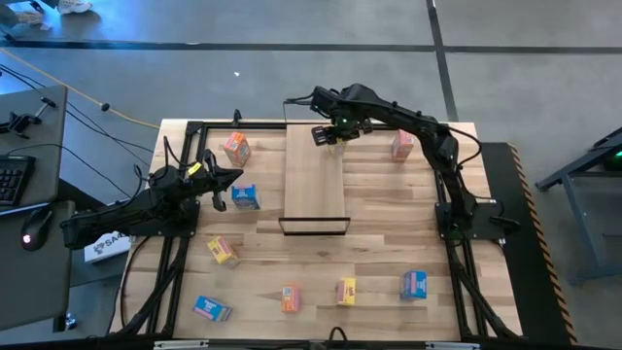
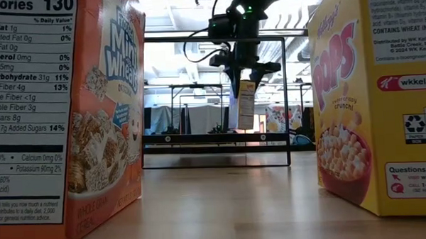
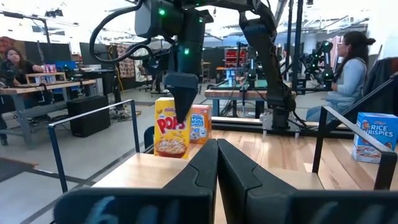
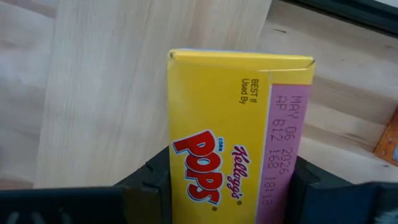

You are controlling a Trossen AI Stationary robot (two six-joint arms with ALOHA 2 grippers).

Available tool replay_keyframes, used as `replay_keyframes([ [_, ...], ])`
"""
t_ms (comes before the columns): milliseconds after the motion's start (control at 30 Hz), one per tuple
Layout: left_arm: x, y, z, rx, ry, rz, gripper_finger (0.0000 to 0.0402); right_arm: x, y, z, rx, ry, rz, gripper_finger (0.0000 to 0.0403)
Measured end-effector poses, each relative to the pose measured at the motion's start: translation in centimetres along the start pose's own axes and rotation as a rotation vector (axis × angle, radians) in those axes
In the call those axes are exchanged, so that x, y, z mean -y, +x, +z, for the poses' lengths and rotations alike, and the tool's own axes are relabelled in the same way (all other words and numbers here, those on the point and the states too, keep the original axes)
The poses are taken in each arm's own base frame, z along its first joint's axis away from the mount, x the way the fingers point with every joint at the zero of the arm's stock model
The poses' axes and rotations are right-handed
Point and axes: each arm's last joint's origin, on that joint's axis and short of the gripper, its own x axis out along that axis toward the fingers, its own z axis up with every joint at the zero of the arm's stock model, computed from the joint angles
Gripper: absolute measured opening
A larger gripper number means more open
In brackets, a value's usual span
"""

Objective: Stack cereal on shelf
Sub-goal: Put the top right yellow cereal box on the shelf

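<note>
The shelf is a long light-wood board with black wire loops at both short ends, lying mid-table. My right gripper is over its far end, shut on a yellow Pops cereal box. My left gripper is shut and holds nothing; it waits left of the shelf, beside a blue box. Other small boxes stand on the tabletop: an orange one, a pink-orange one, and several along the near side, such as a yellow box and a blue box. My right gripper pinches the yellow Pops box near its upper end, one finger on each of two opposite sides. It comes from above, pointing down. The box is upright below the fingers at the shelf's far end; whether its lower edge touches the board cannot be told.
The tabletop is framed by black rails. In the low view, an orange Mini-Wheats box and a yellow Pops box stand close to the camera. Most of the shelf board is bare. People sit at benches in the room beyond.
</note>
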Motion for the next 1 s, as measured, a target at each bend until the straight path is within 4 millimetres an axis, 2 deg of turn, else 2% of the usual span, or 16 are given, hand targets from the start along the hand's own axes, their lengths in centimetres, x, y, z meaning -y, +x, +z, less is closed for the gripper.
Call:
replay_keyframes([
  [233, 0.0, 0.0, 0.0, 0.0, 0.0, 0.0, 0.0, 0.0, 0.1, 0.0, 0.009, 0.032, -0.008, 0.0158],
  [700, 0.0, 0.0, 0.0, 0.001, -0.004, -0.001, 0.0, -0.6, 2.0, 0.2, -0.011, 0.15, -0.029, 0.016],
  [1000, 0.0, 0.0, 0.0, 0.0, -0.009, -0.001, 0.0, -1.0, 2.0, 0.0, 0.016, 0.14, -0.028, 0.0207],
])
